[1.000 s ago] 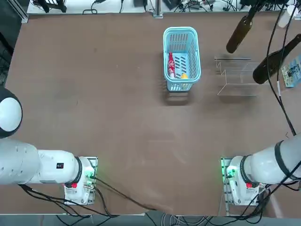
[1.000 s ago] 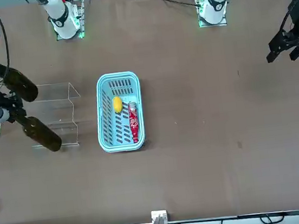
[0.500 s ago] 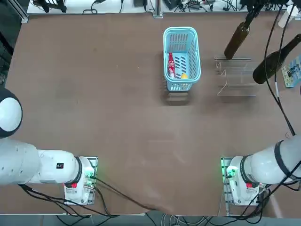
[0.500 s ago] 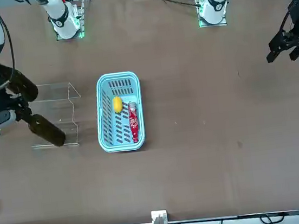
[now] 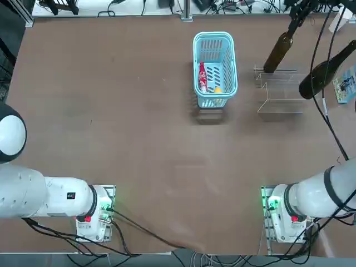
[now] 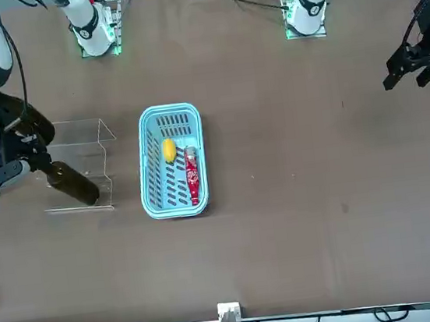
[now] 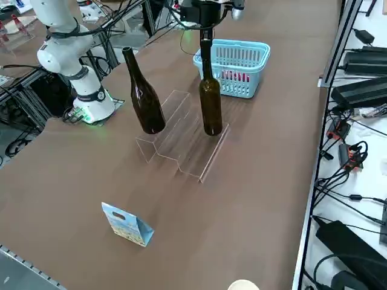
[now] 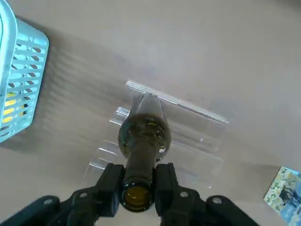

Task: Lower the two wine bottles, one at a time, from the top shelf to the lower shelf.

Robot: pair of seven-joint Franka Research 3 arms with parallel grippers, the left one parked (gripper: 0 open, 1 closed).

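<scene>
My right end effector (image 8: 137, 186) is closed on the neck of one bottle (image 7: 210, 107), upright, long axis near vertical, neck up, at the stand's lower shelf (image 7: 202, 154), right of centre in the side view; contact unclear. Second bottle (image 7: 145, 99), dark glass, stands neck up on the clear acrylic top shelf (image 7: 169, 115), to its left. Desk (image 7: 254, 199): matte brown.

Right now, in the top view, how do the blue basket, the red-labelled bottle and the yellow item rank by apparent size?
Largest to smallest:
1. Blue basket
2. Red-labelled bottle
3. Yellow item
</scene>
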